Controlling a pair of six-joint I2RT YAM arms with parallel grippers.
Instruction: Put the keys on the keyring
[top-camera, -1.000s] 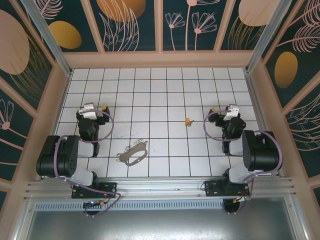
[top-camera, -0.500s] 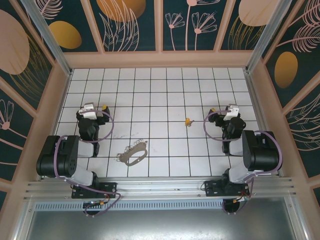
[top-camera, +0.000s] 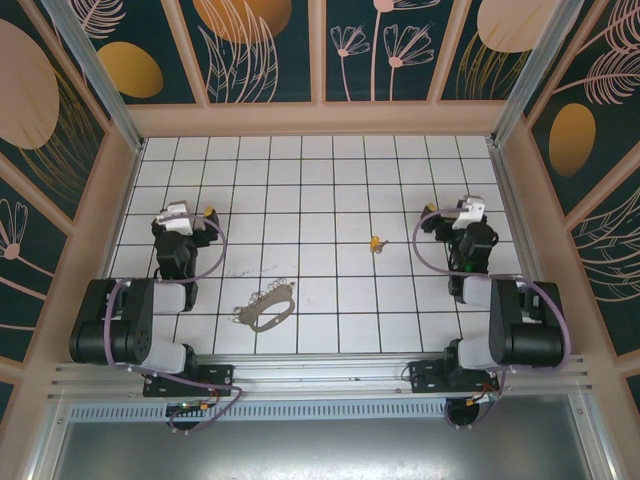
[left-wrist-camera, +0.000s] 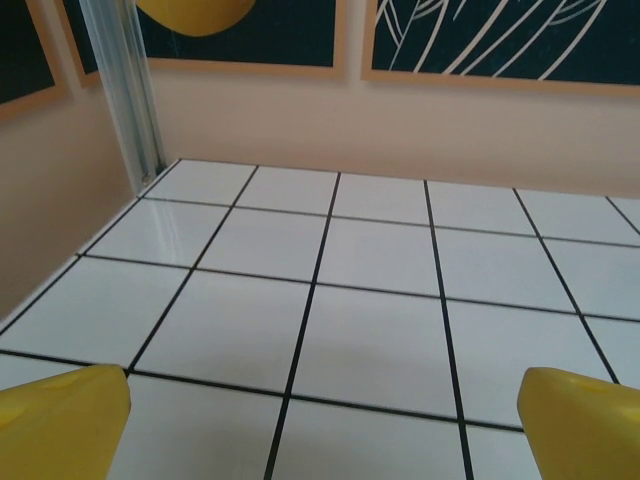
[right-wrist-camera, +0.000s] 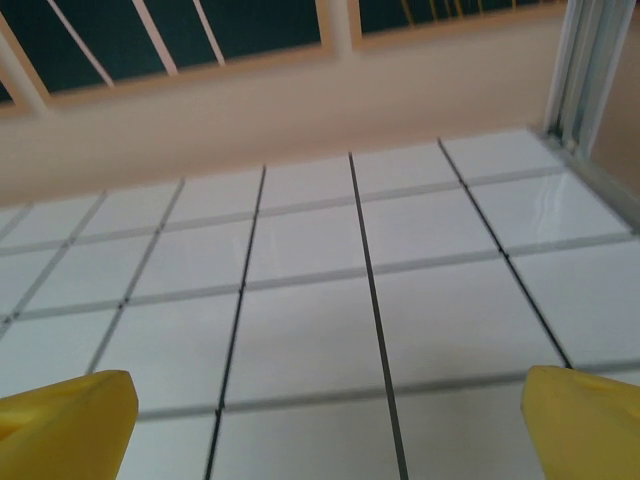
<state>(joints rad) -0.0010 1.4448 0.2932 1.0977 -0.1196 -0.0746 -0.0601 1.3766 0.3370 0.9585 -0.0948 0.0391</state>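
The keyring (top-camera: 265, 308), a flat grey-beige plate with an oval opening and pale bits along its far edge, lies on the white tiled floor near the front, left of centre. The keys (top-camera: 376, 243) are a tiny brass-yellow piece lying alone right of centre. My left gripper (top-camera: 188, 214) hovers at the left, well behind the keyring, and stands open. My right gripper (top-camera: 452, 213) hovers at the right, a couple of tiles right of the keys, also open. In the left wrist view the yellow fingertips (left-wrist-camera: 60, 425) flank bare tiles. The right wrist's fingertips (right-wrist-camera: 65, 420) do the same.
Peach walls (top-camera: 320, 118) with dark patterned panels enclose the tiled floor on three sides. An aluminium post (left-wrist-camera: 125, 90) stands in the far left corner, another (right-wrist-camera: 590, 70) in the far right corner. A metal rail (top-camera: 320, 365) holds the arm bases at the near edge.
Both arms have shifted: the right gripper moved slightly higher, its elbow dropped toward the base. The left elbow also settled nearer. Keys and keyring have not moved.
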